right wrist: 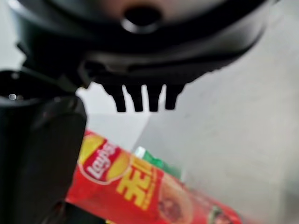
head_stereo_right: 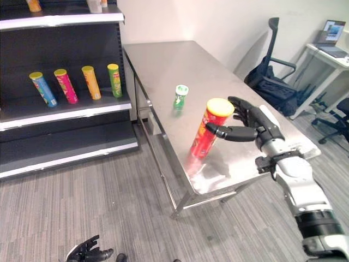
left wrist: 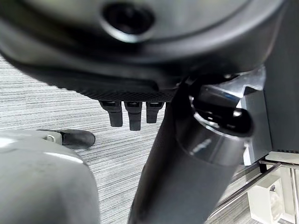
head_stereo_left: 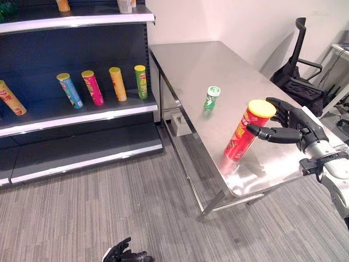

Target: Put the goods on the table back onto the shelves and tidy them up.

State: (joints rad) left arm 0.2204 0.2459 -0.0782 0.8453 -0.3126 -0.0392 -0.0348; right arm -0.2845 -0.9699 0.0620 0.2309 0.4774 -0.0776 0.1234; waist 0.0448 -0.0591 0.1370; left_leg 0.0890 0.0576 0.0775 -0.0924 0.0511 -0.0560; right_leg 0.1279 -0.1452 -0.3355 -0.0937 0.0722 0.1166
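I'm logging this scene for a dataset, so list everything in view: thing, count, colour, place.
Red can: one, red with yellow lid, upright near the table's near edge, by the right hand.
Green bottle: one, green with white cap, mid-table.
Shelf cans: five on the middle shelf: orange at far left, then blue, pink, orange, green.
Top-shelf items: at least three, green, orange and pale, cut off by the frame.
Table: one, steel, right of the shelves.
Shelves: one dark unit, left.
Office chairs: two, black, one behind the table, one at the far right edge.
Desk with laptop: one, far right.
Right hand: open, thumb beside the red can.
Left hand: low over the carpet, fingers nearly open, holding nothing.
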